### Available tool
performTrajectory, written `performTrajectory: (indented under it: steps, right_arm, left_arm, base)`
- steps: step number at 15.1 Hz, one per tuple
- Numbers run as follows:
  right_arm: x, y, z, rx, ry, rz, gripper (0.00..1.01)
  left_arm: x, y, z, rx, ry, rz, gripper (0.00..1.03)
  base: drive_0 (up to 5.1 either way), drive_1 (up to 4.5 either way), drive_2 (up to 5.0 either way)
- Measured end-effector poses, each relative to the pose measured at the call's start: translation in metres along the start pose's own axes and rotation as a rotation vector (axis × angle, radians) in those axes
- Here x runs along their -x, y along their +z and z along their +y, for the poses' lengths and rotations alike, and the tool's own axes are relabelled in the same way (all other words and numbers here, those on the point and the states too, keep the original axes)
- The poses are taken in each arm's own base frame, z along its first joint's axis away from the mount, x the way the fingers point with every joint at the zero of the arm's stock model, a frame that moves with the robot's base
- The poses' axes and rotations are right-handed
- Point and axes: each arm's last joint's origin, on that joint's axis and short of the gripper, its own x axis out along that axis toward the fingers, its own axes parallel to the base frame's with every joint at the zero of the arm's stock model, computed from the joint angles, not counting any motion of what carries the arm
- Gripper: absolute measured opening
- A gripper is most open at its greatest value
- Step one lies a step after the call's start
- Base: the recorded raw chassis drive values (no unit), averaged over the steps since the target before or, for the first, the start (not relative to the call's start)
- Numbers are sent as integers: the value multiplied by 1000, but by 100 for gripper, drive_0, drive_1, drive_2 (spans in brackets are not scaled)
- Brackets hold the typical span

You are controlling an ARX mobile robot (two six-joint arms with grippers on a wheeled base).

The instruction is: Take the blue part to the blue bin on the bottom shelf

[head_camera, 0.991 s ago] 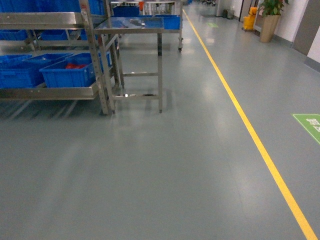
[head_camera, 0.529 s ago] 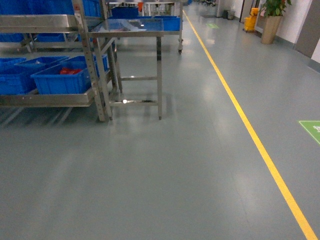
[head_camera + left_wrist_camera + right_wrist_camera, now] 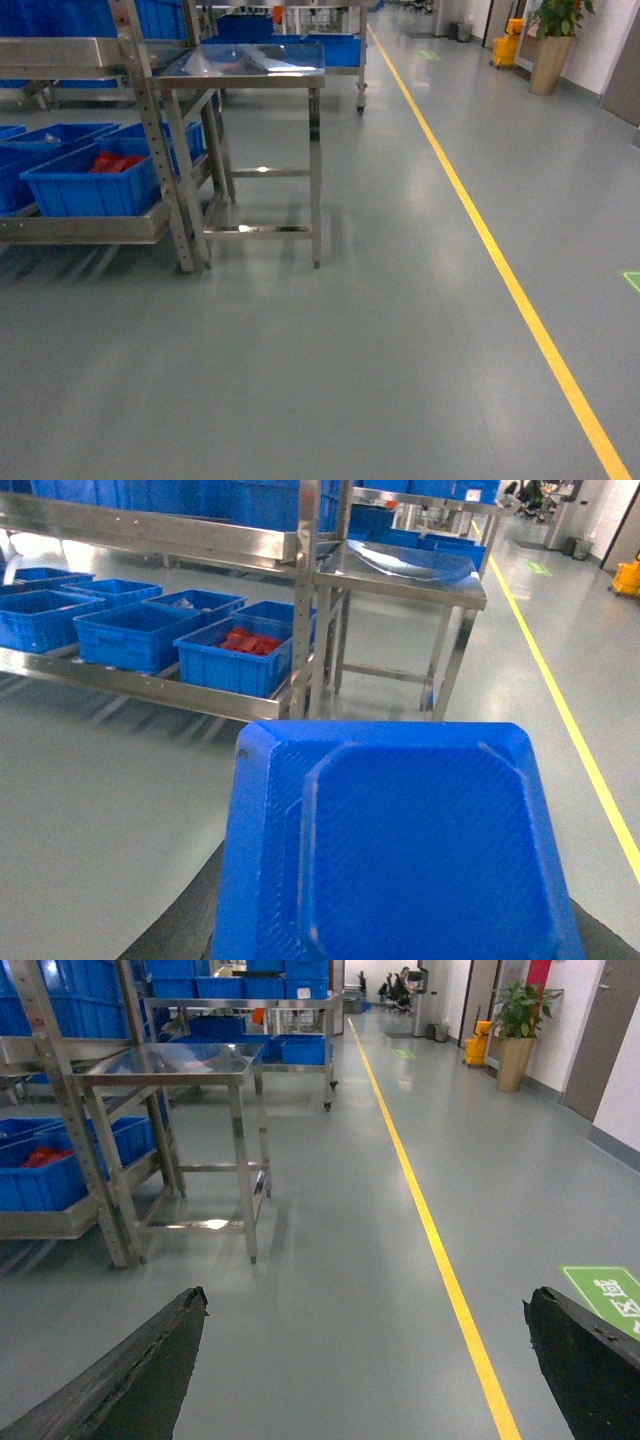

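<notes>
Here, the right gripper (image 3: 365,1360) gapes with nothing between its jaws, the green floor sign (image 3: 612,1295) writing unreadable, left gripper partly seen

Bottom shelf (image 3: 80,225), steel, at left of head view, carries blue bins side by side; nearest bin (image 3: 85,190) upright, red pieces inside. Blue part seen in left gripper.

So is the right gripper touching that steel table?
Apart. The right wrist view shows the right gripper open over bare floor, with the steel table standing well ahead of it.
</notes>
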Motion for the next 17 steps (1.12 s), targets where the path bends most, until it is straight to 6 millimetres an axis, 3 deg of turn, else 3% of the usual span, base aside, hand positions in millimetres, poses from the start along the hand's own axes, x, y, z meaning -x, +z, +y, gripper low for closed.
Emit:
performTrajectory:
  steps: [17]
  right_arm:
    - [0, 0, 0, 0, 0, -1, 98]
  left_arm:
    - [0, 0, 0, 1, -2, -2, 43]
  base:
    - [-5, 422, -432]
